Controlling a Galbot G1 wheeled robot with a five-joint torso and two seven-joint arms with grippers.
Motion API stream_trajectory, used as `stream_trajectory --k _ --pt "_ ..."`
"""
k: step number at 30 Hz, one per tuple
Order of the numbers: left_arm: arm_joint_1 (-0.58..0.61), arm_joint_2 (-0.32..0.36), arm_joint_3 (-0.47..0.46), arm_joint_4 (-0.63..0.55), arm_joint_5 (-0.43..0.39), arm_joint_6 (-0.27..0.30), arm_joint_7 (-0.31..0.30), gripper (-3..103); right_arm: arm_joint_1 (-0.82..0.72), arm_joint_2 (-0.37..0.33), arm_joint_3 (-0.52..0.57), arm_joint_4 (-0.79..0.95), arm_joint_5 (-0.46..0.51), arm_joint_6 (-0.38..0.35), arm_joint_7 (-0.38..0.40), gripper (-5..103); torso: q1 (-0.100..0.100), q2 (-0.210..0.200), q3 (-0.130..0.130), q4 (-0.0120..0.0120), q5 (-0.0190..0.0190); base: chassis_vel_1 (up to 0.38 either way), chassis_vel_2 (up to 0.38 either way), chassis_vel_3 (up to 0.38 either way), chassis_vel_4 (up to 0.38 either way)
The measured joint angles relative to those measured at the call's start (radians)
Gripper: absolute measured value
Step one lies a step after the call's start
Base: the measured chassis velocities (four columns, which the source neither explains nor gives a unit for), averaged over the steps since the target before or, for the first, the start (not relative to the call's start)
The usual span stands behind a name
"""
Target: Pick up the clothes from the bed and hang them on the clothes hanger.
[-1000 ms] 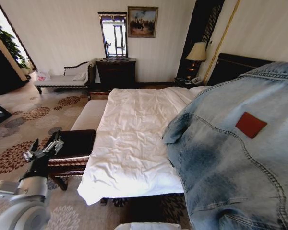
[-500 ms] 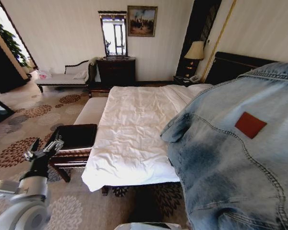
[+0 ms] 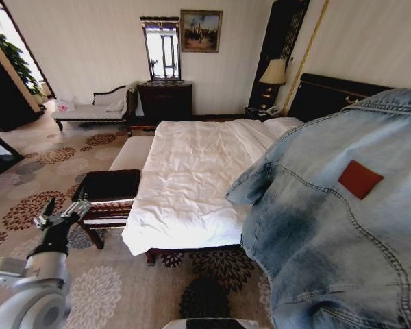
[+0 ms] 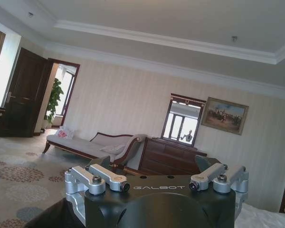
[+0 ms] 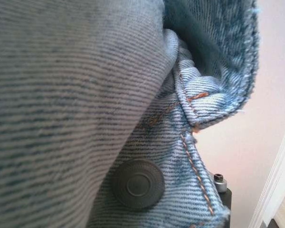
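Denim is filling the right side of the head view: the jacket (image 3: 335, 219) is hanging up in the air beside the bed (image 3: 192, 171), off the quilt, with its red patch (image 3: 359, 179) facing the camera. One sleeve end is sticking out toward the bed. In this view the cloth is hiding the right arm; the fingers of its pincer are nearly closed on the jacket. In the right wrist view the jacket (image 5: 76, 95) is lying right against the lens, showing a metal button (image 5: 138, 184) and orange stitching. The left pincer (image 3: 60, 214) is waiting low at the robot's left side, over the carpet (image 3: 27, 192), near a dark stool (image 3: 109, 186), with fingers (image 4: 107, 176) spread wide and holding nothing.
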Motion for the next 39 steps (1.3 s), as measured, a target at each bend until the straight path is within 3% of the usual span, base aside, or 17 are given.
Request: stream_trajectory --k 30,39 --pt "-0.002 -0.005 0.014 0.0 -0.01 -0.01 0.003 100 -0.013 0.013 0.017 0.007 -0.009 0.003 -0.007 16 0.0 0.0 0.0 -0.0001 0.0 0.164 -0.161 -0.158 0.154" --pt "-0.007 -0.013 0.02 0.0 0.026 -0.015 0.012 100 -0.004 0.011 0.011 0.005 -0.004 0.009 -0.023 16 0.001 0.0 0.0 0.0 0.0 0.027 -0.018 -0.018 0.026"
